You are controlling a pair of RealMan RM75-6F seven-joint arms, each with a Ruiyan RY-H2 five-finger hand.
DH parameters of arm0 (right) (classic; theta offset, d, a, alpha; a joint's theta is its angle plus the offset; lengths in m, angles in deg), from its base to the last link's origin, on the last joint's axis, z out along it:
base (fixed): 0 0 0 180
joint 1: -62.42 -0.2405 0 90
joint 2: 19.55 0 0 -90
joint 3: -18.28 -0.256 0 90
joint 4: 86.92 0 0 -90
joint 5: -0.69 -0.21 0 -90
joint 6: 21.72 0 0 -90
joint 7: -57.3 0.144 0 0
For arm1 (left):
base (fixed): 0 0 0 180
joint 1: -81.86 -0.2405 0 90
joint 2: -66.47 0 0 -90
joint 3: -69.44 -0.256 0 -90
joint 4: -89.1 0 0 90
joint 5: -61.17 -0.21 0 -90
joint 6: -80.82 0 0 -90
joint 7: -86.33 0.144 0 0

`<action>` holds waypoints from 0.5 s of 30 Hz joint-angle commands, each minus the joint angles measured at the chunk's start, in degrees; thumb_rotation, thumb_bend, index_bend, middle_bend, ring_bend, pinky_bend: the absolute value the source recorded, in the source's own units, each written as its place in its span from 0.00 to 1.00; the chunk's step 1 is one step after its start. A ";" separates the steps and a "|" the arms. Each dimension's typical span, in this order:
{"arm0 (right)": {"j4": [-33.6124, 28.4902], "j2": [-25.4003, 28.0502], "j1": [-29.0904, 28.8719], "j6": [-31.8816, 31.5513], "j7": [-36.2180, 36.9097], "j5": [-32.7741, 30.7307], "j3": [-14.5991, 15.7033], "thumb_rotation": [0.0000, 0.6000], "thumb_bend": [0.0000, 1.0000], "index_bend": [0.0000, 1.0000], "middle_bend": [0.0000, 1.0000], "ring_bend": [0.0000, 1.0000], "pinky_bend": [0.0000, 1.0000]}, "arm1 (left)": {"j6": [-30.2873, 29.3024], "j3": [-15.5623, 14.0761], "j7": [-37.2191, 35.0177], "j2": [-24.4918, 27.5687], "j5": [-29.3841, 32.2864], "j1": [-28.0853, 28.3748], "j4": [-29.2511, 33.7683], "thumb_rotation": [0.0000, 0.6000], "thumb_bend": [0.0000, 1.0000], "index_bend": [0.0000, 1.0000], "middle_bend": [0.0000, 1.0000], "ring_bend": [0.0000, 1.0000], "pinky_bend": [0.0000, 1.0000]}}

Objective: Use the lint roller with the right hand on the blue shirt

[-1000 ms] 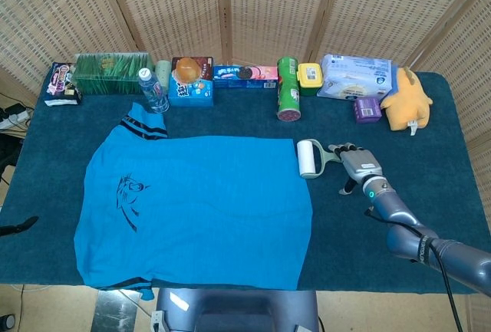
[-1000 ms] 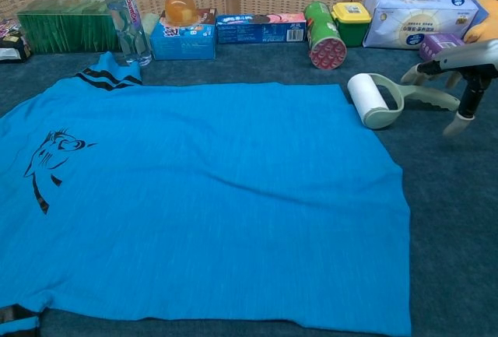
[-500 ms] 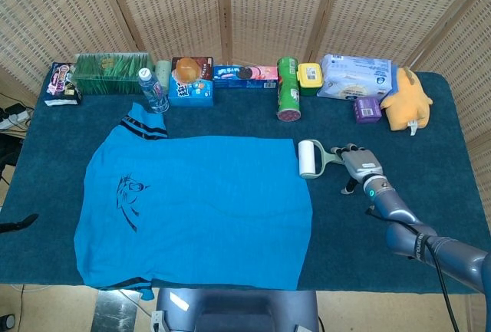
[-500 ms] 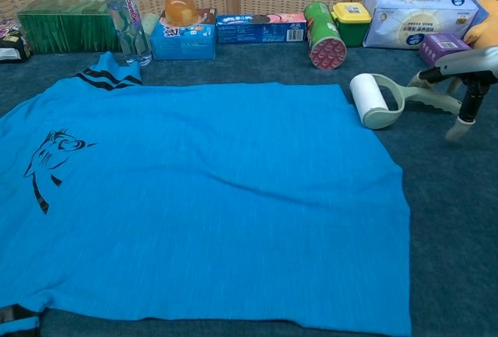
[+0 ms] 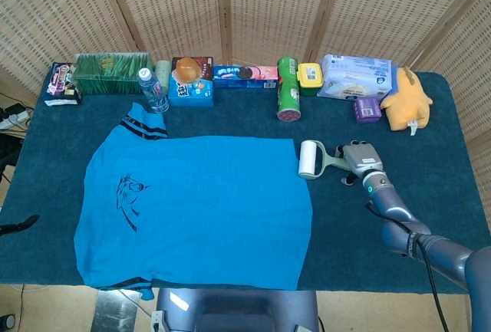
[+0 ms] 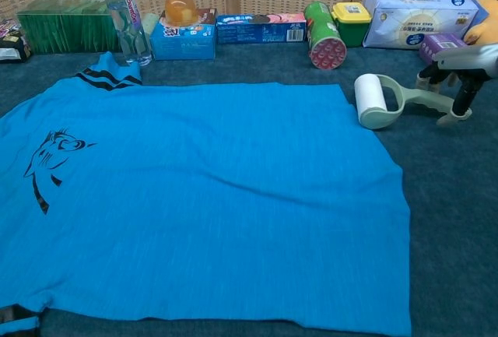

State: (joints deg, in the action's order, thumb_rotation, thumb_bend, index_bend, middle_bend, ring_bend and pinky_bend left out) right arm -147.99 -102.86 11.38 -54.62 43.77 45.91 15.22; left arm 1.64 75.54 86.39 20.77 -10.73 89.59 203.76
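Note:
The blue shirt (image 5: pixel 199 209) lies flat on the dark blue table cloth, a black print near its left side; the chest view shows it as a broad blue spread (image 6: pixel 194 197). The lint roller (image 5: pixel 311 158) lies on the cloth just off the shirt's right edge, white roll toward the shirt, pale green handle (image 6: pixel 420 100) pointing right. My right hand (image 5: pixel 362 162) is at the handle's far end. In the chest view the right hand (image 6: pixel 463 68) has fingers behind the handle and thumb in front, closing around it. The roller still rests on the table. The tip of my left hand shows at the left edge of the head view.
A row of goods lines the back edge: a water bottle (image 5: pixel 152 90), snack boxes, a green can (image 5: pixel 288 98), a wipes pack (image 5: pixel 354 77), a purple box (image 5: pixel 367 109) and a yellow plush toy (image 5: pixel 406 98). Bare cloth lies right of the roller.
My right hand has drawn its fingers and thumb in around the roller's handle end. The roller has shifted slightly to the right.

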 commanded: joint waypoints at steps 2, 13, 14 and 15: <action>1.51 -1.14 0.56 -1.22 0.16 1.43 -0.47 1.00 0.37 0.37 0.47 0.23 0.22 | -0.30 -0.08 0.76 -0.08 0.15 -0.13 0.62 1.00 0.08 0.00 0.00 0.00 0.02; 1.91 -1.57 1.51 -2.39 -0.09 3.83 -1.44 1.00 0.65 0.42 0.51 0.28 0.29 | -0.39 -0.10 2.10 -0.24 0.22 0.00 1.64 1.00 0.08 0.00 0.00 0.00 0.02; 1.79 -1.55 1.59 -2.47 -0.09 3.93 -1.54 1.00 0.65 0.42 0.51 0.28 0.29 | -0.37 -0.07 2.14 -0.25 0.22 0.04 1.64 1.00 0.08 0.00 0.00 0.00 0.02; 1.68 -1.52 1.64 -2.52 -0.07 4.02 -1.62 1.00 0.65 0.42 0.51 0.28 0.29 | -0.37 -0.05 2.16 -0.26 0.21 0.06 1.64 1.00 0.08 0.00 0.00 0.00 0.02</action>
State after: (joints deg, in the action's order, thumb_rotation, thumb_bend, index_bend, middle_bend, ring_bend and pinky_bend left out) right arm -146.28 -104.40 12.98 -57.11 43.70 49.89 13.65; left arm 1.27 75.49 88.56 20.51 -10.52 89.66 205.40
